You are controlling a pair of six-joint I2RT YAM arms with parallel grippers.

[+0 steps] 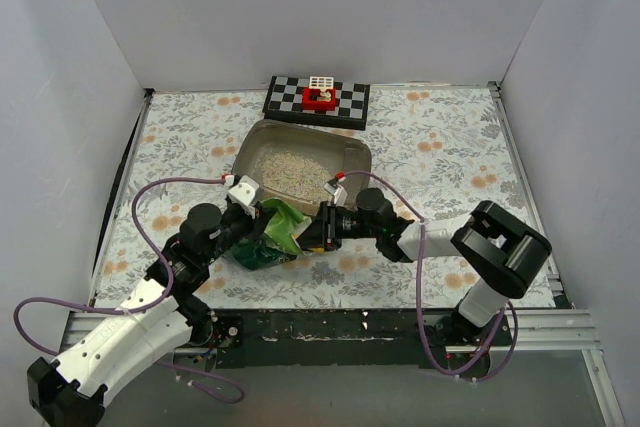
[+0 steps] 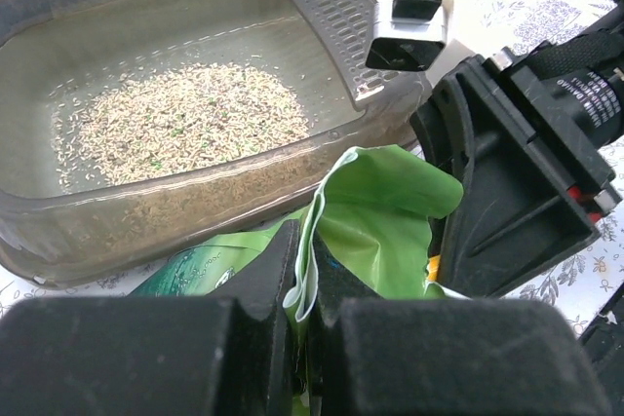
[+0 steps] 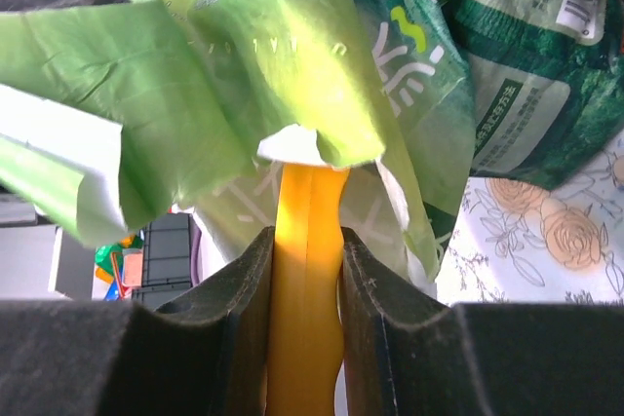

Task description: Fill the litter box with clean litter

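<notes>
green bag [image 1: 280,233] crowding litter box [image 1: 310,136] near wall; checkered board [image 1: 290,98] behind

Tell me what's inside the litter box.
The litter box holds a thin patch of clean litter mid-floor, bare plastic around it. From above, the green bag hides part of its near wall.

table [image 1: 450,167]: floral cloth | on it: litter box [image 1: 352,159]; checkered board [image 1: 290,97] behind; green bag [image 1: 262,252] in front

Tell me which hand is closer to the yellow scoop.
Right. The right hand is clamped on the yellow scoop itself, while the left hand pinches the edge of the green bag beside it.
</notes>
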